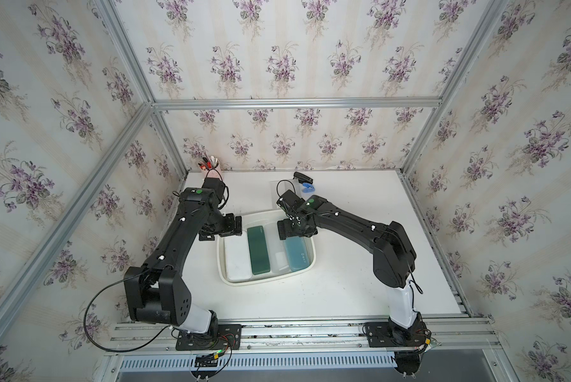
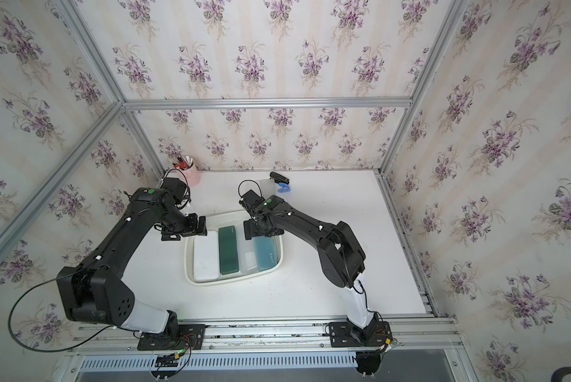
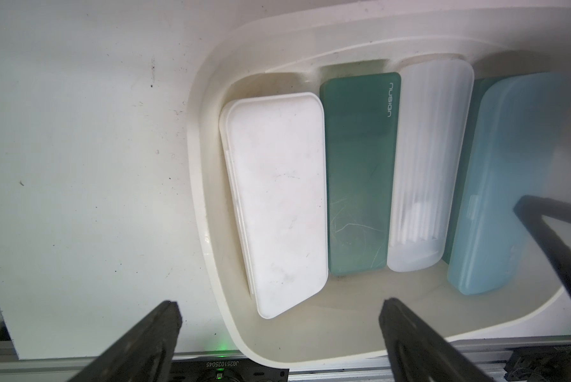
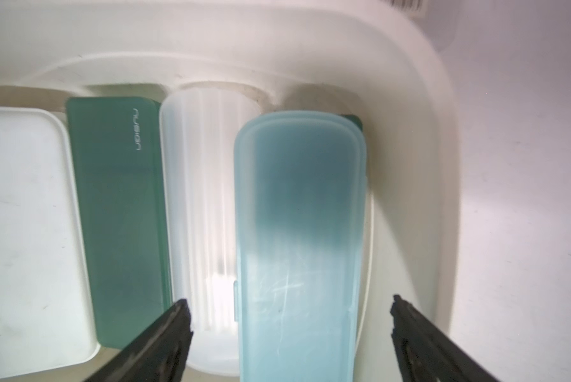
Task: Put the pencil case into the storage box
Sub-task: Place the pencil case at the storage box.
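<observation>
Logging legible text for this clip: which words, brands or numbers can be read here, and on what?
"nusign": dark green pencil case.
"JG251025045", upside down, last character unsure: black unit at the table edge.
Print on the light blue pencil case: too small to read.

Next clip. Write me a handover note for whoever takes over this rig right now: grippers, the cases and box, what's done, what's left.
Grippers: the left gripper is open and empty, over the rim of the storage box beside the white case. The right gripper is open, jaws straddling the light blue case without touching it.
In the box, side by side: white case, dark green case, frosted clear case, light blue case, which partly overlies something dark green.
Done: no case is held; all four lie in the box.
Left: probably just lifting both arms clear.
</observation>
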`<action>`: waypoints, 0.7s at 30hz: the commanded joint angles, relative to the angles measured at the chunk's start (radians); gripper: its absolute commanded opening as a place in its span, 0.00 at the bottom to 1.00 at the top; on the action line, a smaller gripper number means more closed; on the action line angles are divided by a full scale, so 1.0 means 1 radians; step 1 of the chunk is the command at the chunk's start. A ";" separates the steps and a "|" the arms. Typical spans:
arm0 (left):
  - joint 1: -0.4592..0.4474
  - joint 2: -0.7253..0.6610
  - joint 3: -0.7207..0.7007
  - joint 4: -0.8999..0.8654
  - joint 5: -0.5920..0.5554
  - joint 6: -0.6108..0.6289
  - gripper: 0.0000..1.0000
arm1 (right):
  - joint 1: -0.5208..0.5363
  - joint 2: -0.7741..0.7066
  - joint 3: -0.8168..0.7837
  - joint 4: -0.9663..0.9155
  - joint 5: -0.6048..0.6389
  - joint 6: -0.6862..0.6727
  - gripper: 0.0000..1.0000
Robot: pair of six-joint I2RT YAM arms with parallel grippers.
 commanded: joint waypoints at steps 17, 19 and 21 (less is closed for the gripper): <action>0.002 0.034 0.119 -0.100 -0.037 0.025 0.99 | -0.403 0.354 0.469 0.175 0.025 -0.369 1.00; 0.002 0.033 0.117 -0.107 -0.034 0.021 0.99 | -0.402 0.395 0.491 0.217 -0.017 -0.407 1.00; 0.002 0.033 0.115 -0.109 -0.031 0.019 0.99 | -0.402 0.421 0.497 0.257 -0.063 -0.426 1.00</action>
